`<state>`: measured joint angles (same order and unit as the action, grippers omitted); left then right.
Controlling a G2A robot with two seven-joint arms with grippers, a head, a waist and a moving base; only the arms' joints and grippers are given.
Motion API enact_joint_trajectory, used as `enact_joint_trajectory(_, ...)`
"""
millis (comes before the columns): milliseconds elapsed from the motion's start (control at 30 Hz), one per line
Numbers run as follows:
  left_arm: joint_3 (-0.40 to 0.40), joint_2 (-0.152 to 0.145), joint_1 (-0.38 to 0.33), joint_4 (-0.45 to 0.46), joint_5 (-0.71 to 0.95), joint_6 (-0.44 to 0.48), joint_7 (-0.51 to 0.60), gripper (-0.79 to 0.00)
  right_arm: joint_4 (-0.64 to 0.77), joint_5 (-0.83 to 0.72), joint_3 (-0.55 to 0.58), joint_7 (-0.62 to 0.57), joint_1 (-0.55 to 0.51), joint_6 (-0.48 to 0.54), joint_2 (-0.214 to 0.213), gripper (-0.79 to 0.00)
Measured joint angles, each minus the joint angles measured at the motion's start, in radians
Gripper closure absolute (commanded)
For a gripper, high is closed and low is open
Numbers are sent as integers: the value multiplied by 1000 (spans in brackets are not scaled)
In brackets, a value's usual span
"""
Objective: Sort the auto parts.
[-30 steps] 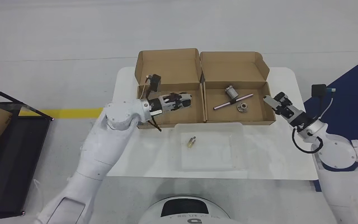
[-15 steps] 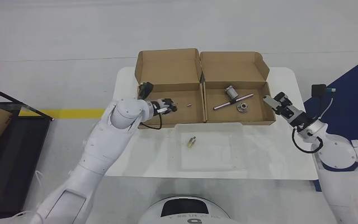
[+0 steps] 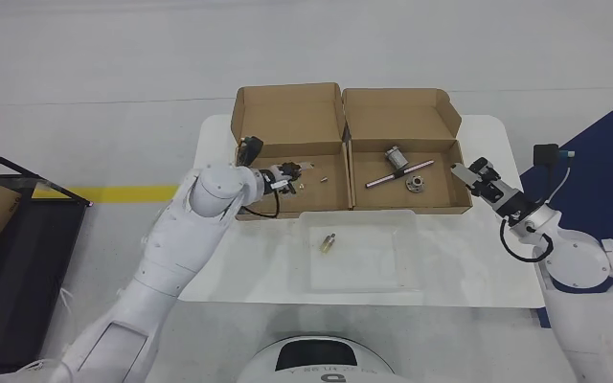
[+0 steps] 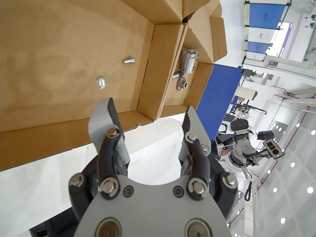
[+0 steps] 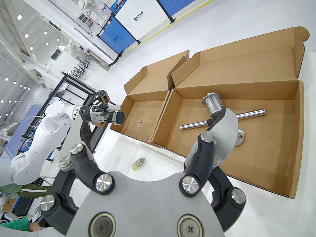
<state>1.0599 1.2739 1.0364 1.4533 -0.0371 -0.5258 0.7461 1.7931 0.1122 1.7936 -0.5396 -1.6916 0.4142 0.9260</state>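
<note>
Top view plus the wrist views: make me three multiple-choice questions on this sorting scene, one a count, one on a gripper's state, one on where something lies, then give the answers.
1. How many small metal parts lie in the left box?
A) one
B) two
C) four

2. How is the left gripper?
A) shut on a small part
B) shut on the box's wall
C) open and empty

3. Where does the long metal rod lie?
A) in the right box
B) in the left box
C) in the left gripper

Answers:
1 B: the left wrist view shows two of them on the cardboard floor, apart from each other.
2 C: its jaws stand wide apart with nothing between them.
3 A: the rod rests on the right box's floor in the top view.
</note>
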Motion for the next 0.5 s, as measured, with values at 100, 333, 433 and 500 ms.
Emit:
enact_joint_trajectory(100, 18, -7, 21, 70, 19, 31, 36, -785, 0, 0, 0, 0, 0, 0, 0, -785)
enact_joint_trajectory(333, 46, -32, 103, 315, -5, 76, 135, -785, 0, 0, 0, 0, 0, 0, 0, -785)
enact_joint_trajectory(433, 30, -42, 133, 403, -46, 88, 189, -785, 0, 0, 0, 0, 0, 0, 0, -785)
enact_joint_trajectory(500, 22, -45, 146, 436, -46, 100, 213, -785, 0, 0, 0, 0, 0, 0, 0, -785)
